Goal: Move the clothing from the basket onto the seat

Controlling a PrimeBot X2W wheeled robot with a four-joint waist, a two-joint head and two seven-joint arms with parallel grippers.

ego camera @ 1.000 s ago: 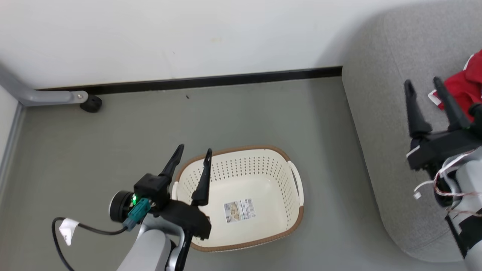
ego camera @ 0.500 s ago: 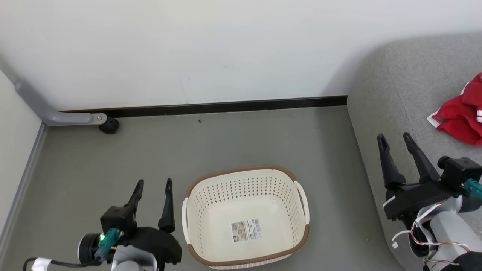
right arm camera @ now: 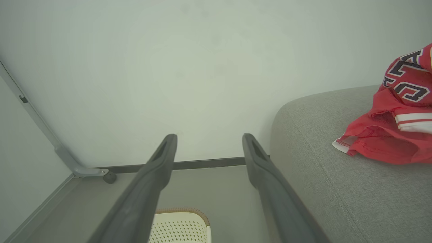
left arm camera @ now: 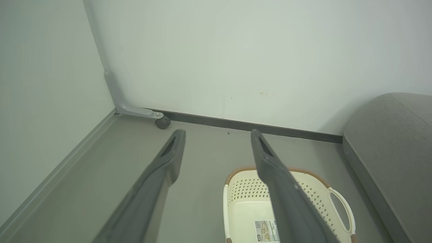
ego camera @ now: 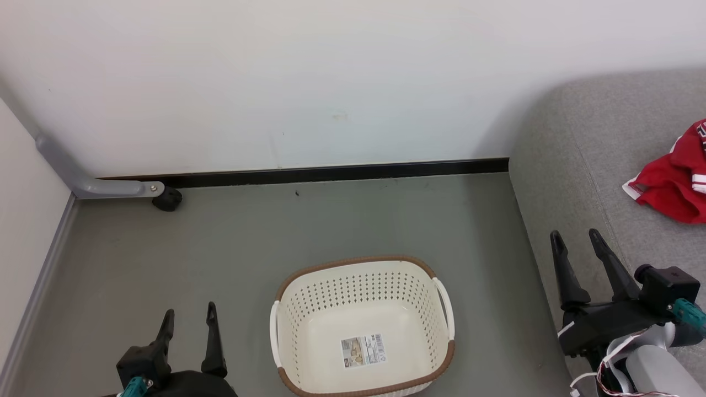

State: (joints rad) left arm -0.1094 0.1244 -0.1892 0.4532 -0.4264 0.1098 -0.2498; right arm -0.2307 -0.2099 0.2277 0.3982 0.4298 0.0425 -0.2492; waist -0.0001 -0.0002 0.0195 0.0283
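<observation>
Red clothing (ego camera: 670, 184) lies on the seat (ego camera: 579, 154) ahead-right of the R pincer (ego camera: 574, 234). The basket (ego camera: 358, 259) sits btwn it & the L pincer (ego camera: 189, 310); both gape, empty.

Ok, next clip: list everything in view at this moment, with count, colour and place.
basket: one, cream-white with a brown rim, on the floor; holds just its label
label sticker: one, pale and printed, on the basket's base
clothing: one red heap with white trim and black-and-white lettering, on the seat; number of pieces cannot be told
seat: one, grey fabric, right of the basket
floor: grey
wall: white, with a black skirting strip at its foot
metal leg: one, grey, with a black foot, far left by the wall
left gripper: dark, open, empty, left of the basket
right gripper: dark, open, empty, by the seat's edge
</observation>
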